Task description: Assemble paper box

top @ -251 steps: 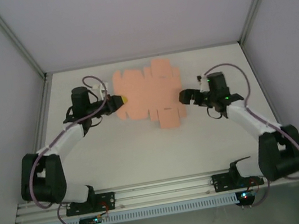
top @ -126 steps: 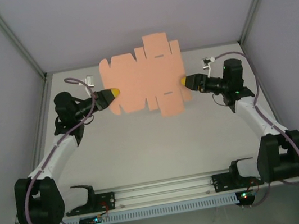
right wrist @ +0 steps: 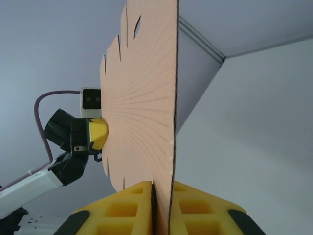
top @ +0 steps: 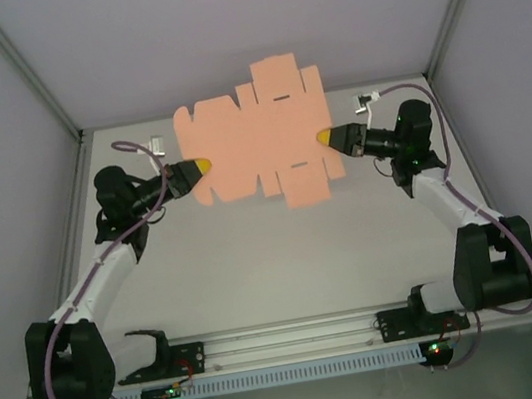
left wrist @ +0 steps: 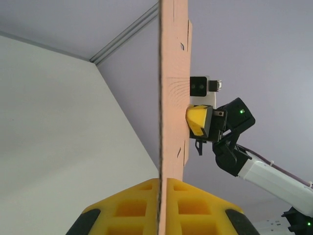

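Left gripper (top: 198,166) and right gripper (top: 325,136) each pinch opposite edges of the flat paper box (top: 252,141), held above the table (top: 256,262); the top view shows its flaps, the wrist views its thin edge between yellow pads (left wrist: 132,205).

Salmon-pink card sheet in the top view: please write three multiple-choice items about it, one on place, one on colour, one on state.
1. Where is the salmon-pink flat die-cut card sheet? A in a bin B in the air between the left claw and right claw C on the floor
2. Colour of the claw fingertips? A yellow B green C red
3. The sheet's state? A folded box B torn in two C flat, unfolded
B: the claws pinch its opposite edges above the white table. A: yellow fingertips clamp the card. C: the left wrist view shows it nearly edge-on, straight.
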Robot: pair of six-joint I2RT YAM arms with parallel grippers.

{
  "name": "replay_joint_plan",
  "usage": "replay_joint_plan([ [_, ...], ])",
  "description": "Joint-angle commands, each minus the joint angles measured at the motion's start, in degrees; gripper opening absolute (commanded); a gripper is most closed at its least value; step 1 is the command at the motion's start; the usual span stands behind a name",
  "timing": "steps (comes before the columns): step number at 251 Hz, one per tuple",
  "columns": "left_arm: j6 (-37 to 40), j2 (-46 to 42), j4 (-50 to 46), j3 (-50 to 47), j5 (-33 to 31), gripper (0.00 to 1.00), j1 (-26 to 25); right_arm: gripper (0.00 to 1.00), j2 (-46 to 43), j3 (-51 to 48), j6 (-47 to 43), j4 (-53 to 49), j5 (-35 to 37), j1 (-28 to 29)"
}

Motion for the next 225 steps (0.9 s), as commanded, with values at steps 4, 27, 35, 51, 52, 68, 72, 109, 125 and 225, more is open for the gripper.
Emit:
replay_joint_plan([
  [4, 2.4, -0.8, -0.8, -0.4, -1.6, 0.00, 0.5, 0.11, -3.2, 3.7, -13.6, -16.9, 4.0, 1.6],
  [27, 2.6, -0.7, -1.2, -0.8, -1.8, 0.00, 0.6, 0.11, -4.9, 6.8, -23.2, -31.1, 13.6, 3.1],
  [35, 2.7, -0.8, -1.2, -0.9, -1.7, 0.00, 0.6, 0.10, -5.4, 7.9, -26.2, -35.6, 17.6, 4.0],
  [51, 2.9, -1.1, -1.4, -1.3, -2.0, 0.00, 0.6, 0.10, -5.6, 10.3, -31.6, -44.2, 28.2, 6.4],
  [52, 2.9, -1.1, -1.5, -1.4, -2.0, 0.00, 0.6, 0.10, -5.6, 10.5, -31.9, -44.7, 28.9, 6.5],
  [68, 3.8, -1.5, -2.7, -1.6, -2.6, 0.00, 0.6, 0.09, -5.1, 12.3, -35.7, -50.5, 38.9, 9.1],
  [72, 4.0, -1.7, -3.0, -1.7, -2.8, 0.00, 0.6, 0.09, -5.0, 12.6, -36.1, -51.3, 41.0, 9.8],
  [109, 5.1, -2.1, -3.8, -2.5, -2.9, 0.00, 0.5, 0.07, -2.8, 14.9, -41.3, -55.4, 57.8, 15.8],
  [125, 6.0, -2.2, -5.2, -3.2, -3.9, 0.00, 0.3, 0.04, -1.5, 15.8, -43.9, -55.8, 64.2, 18.9],
  [225, 18.6, 1.4, -27.6, -5.1, -23.0, 0.81, -3.9, 0.00, 10.1, 22.9, -60.5, -57.7, 81.7, 32.2],
])
